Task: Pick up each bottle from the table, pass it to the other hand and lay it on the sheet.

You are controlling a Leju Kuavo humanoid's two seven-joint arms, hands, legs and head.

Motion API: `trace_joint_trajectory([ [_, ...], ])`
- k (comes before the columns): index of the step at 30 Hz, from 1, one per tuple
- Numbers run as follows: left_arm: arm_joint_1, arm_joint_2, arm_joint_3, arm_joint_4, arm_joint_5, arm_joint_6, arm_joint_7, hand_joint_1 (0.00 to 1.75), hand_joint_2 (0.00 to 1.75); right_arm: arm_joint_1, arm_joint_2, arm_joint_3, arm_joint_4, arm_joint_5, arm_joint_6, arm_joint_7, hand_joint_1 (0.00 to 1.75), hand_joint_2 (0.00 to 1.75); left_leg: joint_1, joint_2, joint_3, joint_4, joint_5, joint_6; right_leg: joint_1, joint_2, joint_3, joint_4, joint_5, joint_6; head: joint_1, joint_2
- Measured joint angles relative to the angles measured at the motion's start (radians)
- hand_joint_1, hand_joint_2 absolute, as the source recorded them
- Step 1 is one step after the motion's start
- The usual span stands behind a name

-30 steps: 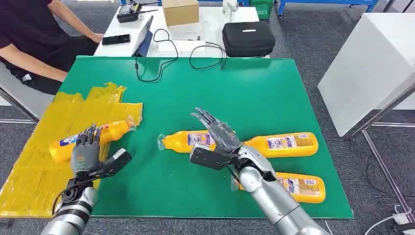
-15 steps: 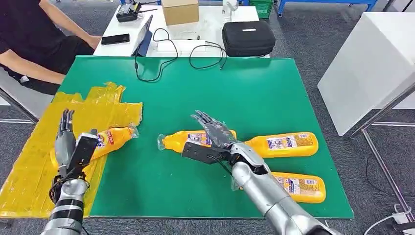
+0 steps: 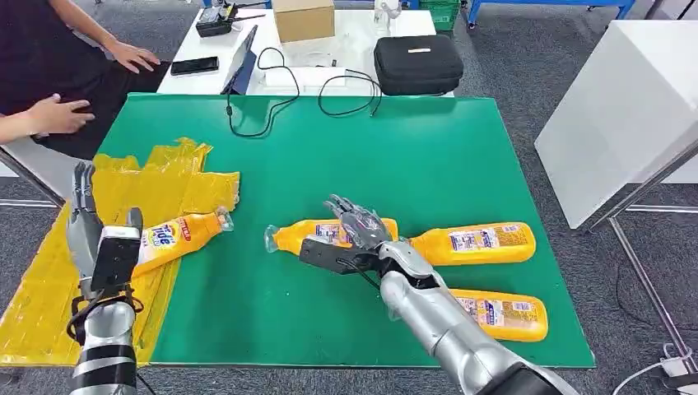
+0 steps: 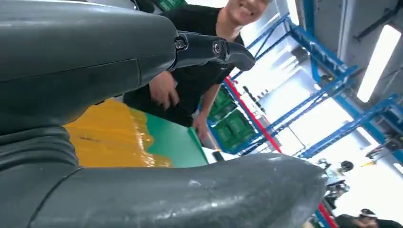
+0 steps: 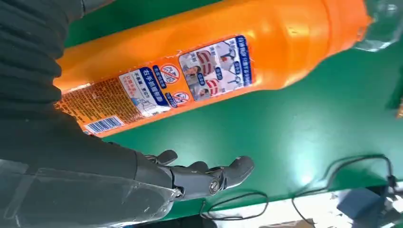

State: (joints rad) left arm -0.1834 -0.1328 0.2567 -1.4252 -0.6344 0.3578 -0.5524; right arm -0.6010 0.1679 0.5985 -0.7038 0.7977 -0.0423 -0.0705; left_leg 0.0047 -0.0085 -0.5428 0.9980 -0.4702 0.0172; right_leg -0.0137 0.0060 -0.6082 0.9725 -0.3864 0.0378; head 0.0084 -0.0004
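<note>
The right robot hand (image 3: 355, 226) hovers with fingers spread, holding nothing, over the middle bottle (image 3: 309, 236), which lies on its side on the green table (image 3: 461, 156); two more bottles lie nearby, one (image 3: 473, 243) just beside it and one (image 3: 502, 315) nearer the table's front edge. The left robot hand (image 3: 89, 239) is raised, fingers straight and apart, empty, above the yellow sheet (image 3: 165, 177). A fourth bottle (image 3: 177, 237) lies across the sheet's edge, cap toward the green.

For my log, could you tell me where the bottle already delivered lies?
In the head view it lies at left, its body on the yellow sheet, beside the left robot hand.
</note>
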Motion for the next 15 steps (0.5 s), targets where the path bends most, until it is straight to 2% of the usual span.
trace_joint_trajectory([
  [15, 0.053, -0.017, -0.039, -0.111, 0.050, 0.009, -0.003, 0.00, 0.00, -0.077, 0.016, 0.050, 0.128, 0.134, 0.066, 0.080, 0.00, 1.75, 0.000, 0.000, 0.000, 0.000, 0.000, 0.000, 0.000, 0.000, 0.000, 0.000, 0.000, 0.000, 0.000, 0.000],
])
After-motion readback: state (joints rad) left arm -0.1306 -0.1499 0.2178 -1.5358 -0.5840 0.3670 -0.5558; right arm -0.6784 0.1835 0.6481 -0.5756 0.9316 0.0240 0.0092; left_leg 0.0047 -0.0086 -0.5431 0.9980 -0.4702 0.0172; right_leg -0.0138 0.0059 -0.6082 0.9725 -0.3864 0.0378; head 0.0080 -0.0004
